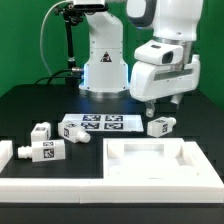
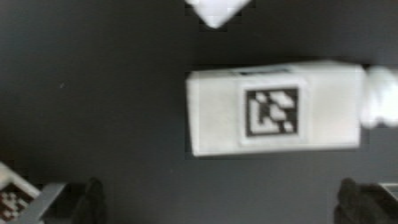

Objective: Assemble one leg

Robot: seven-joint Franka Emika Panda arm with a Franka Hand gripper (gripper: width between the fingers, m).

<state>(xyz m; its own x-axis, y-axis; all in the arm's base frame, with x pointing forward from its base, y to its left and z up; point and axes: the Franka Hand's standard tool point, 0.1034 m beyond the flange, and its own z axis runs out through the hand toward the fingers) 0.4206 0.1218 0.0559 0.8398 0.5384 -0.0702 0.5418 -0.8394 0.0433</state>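
One leg [image 1: 160, 126] flat, narrow end toward exterior view's right

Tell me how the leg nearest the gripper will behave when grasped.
The leg looks like rigid moulded plastic, so it probably won't flex. Its flat, boxy sides suggest it will sit still rather than roll. Its smooth white surface might slip a little in the gripper.

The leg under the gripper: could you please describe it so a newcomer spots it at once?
Find the large white panel. Behind its far edge, at the exterior view's right, the leg lies under the open gripper. The other three legs lie near the marker board, at that view's left.
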